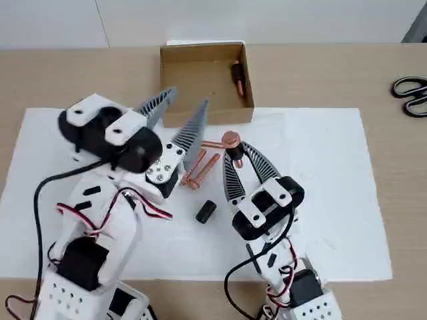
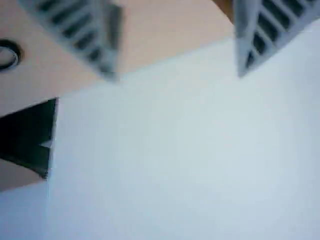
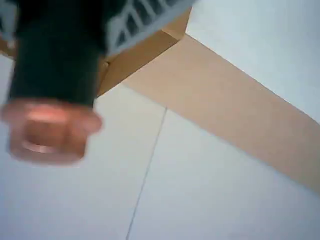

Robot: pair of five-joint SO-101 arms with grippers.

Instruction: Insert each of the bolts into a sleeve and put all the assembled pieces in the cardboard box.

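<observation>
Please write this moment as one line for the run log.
left gripper open near box | right gripper shut on sleeved bolt | box holds one piece | loose bolts and sleeve on paper

Cardboard box (image 1: 230, 117) at the worktop's (image 1: 320, 73) far edge: top open. Left pincer (image 1: 189, 97), jaws apart, hangs at the box's near wall. Right pincer (image 1: 235, 152), gripping a sleeved bolt (image 1: 231, 140), stands beside the wall. Loose bolts (image 1: 203, 167) and a black sleeve (image 1: 206, 211) lie between the arms. White sheet (image 1: 320, 187) is free toward the right edge.
</observation>
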